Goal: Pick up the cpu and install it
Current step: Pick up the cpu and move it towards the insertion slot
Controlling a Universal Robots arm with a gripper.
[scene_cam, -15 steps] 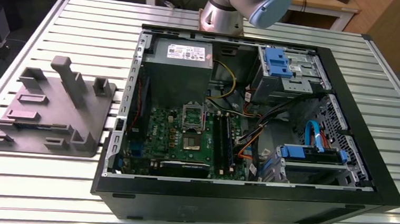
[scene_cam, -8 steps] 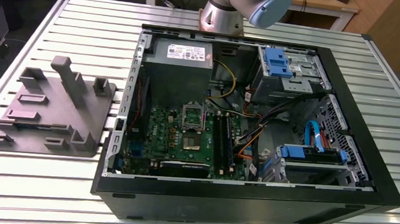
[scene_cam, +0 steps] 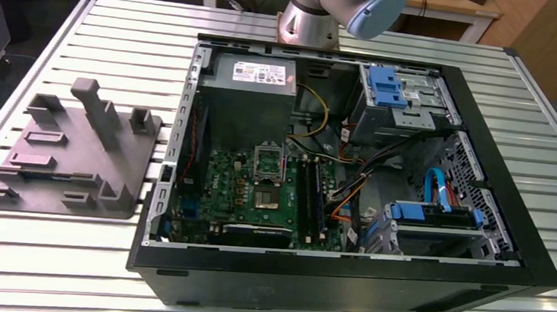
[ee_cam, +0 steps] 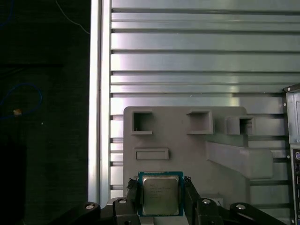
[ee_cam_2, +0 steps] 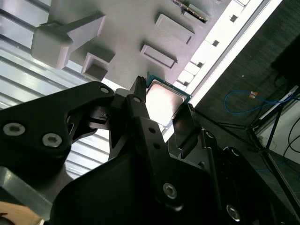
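Cpu (ee_cam: 160, 200): one, seen against the grey fixture.
Gripper (ee_cam: 161, 189): one, fingers clamped on the cpu's opposite edges (in both wrist views).
Fixture (scene_cam: 63, 148): one, beside one open computer case (scene_cam: 348, 282).
Surface: slatted aluminium table (scene_cam: 120, 34).
Room: dark floor, blue cable (ee_cam_2: 243, 99).

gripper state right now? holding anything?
Gripper: closed on the cpu, one finger against each side of it; the grey fixture lies behind it in the first wrist view.
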